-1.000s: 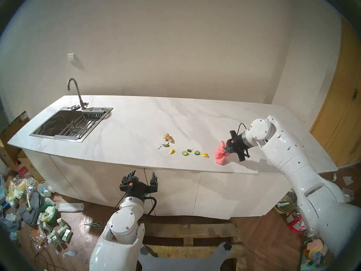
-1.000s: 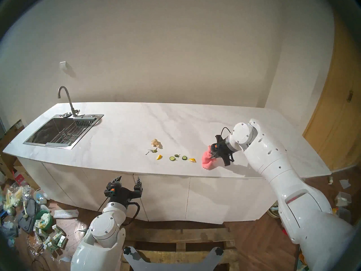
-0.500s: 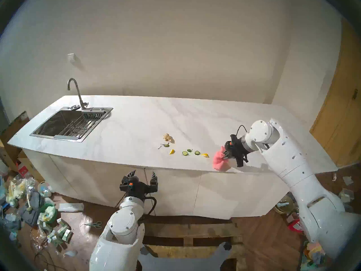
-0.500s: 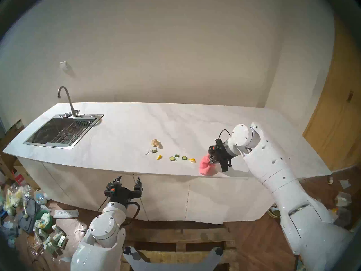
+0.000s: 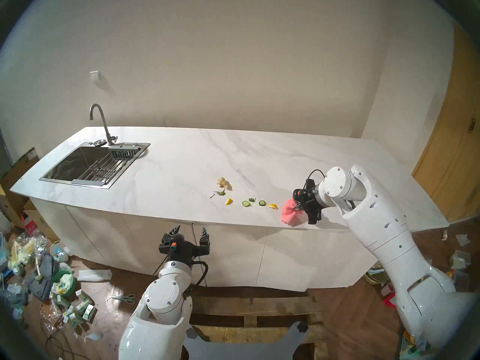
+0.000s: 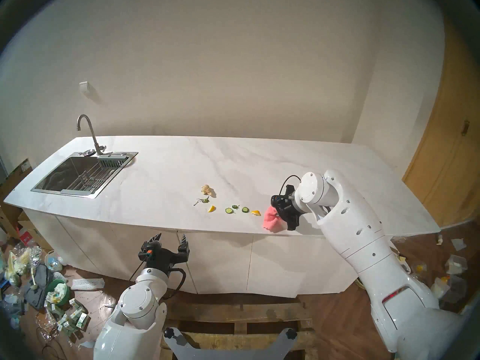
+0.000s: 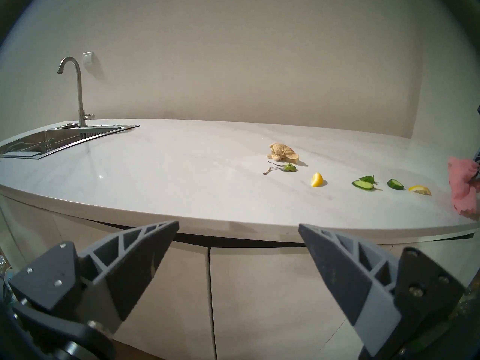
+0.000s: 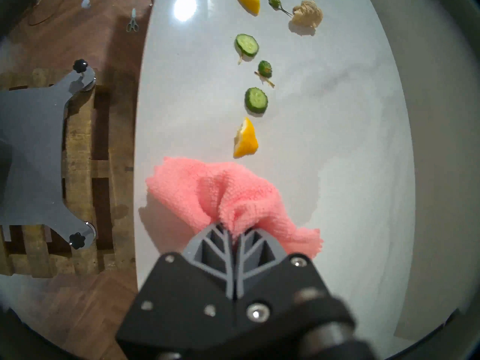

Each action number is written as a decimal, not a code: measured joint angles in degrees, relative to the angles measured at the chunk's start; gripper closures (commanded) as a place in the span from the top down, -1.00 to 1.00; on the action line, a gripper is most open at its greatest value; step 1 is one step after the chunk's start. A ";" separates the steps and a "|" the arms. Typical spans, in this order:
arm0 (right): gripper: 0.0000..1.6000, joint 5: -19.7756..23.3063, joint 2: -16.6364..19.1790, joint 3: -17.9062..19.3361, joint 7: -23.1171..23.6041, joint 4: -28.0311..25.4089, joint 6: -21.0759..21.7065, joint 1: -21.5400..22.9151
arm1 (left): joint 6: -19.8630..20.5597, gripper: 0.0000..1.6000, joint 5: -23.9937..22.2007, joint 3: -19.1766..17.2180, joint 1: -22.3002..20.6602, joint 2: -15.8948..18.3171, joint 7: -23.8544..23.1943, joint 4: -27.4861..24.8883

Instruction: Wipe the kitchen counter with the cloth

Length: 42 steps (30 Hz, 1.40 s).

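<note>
The white marble-look kitchen counter [image 5: 181, 167] runs across the head views, with a steel sink [image 5: 85, 164] and curved faucet [image 5: 100, 123] at its left end. My right gripper [image 5: 298, 206] is shut on the salmon-pink cloth [image 5: 289, 214], which rests on the counter by the front edge; in the right wrist view the cloth [image 8: 220, 190] bunches between the fingers [image 8: 220, 237]. My left gripper [image 5: 191, 231] is open and empty, below the counter's front edge before the cabinet fronts [image 5: 233, 250].
Food scraps lie left of the cloth: a lemon wedge [image 5: 272, 206], cucumber slices [image 5: 262, 202], another lemon wedge [image 5: 228, 201], a green stem [image 5: 220, 193] and a beige-tan papery wad [image 5: 224, 182]. Clutter covers the floor at left [image 5: 39, 273]. A wooden pallet [image 5: 246, 310] lies below.
My right gripper has moved left and toward the counter's front edge, dragging the pink cloth closer to the nearest lemon wedge. The left arm has not moved.
</note>
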 measured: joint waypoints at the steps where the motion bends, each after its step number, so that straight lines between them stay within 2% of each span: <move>1: -1.00 -0.19 -0.27 -0.19 -0.35 0.40 0.06 0.02 | 0.00 1.00 0.00 0.00 0.01 0.01 0.00 -0.03; 5: -1.00 -0.15 -1.33 -1.30 -0.22 3.84 -0.48 1.02 | 0.00 1.00 -0.02 0.01 0.03 0.05 0.00 -0.11; 11: -1.00 1.21 -2.01 -2.49 3.02 8.98 -3.22 4.09 | 0.00 1.00 -0.04 0.03 0.05 0.08 0.00 -0.15; 24: -1.00 2.02 -5.13 -3.69 0.75 19.29 -8.59 10.31 | 0.00 1.00 -0.09 0.05 0.07 0.17 0.00 -0.17; 32: -1.00 2.29 -6.24 -4.86 1.81 19.68 -9.06 11.20 | 0.00 1.00 -0.12 0.07 0.07 0.19 0.00 -0.17; 38: -1.00 2.29 -5.80 -5.14 2.76 16.98 -8.40 10.06 | 0.00 1.00 -0.14 0.08 0.08 0.22 0.01 -0.19; 42: -1.00 1.58 -6.08 -5.06 0.96 15.11 -6.53 8.56 | 0.00 1.00 -0.15 0.09 0.09 0.23 0.01 -0.20</move>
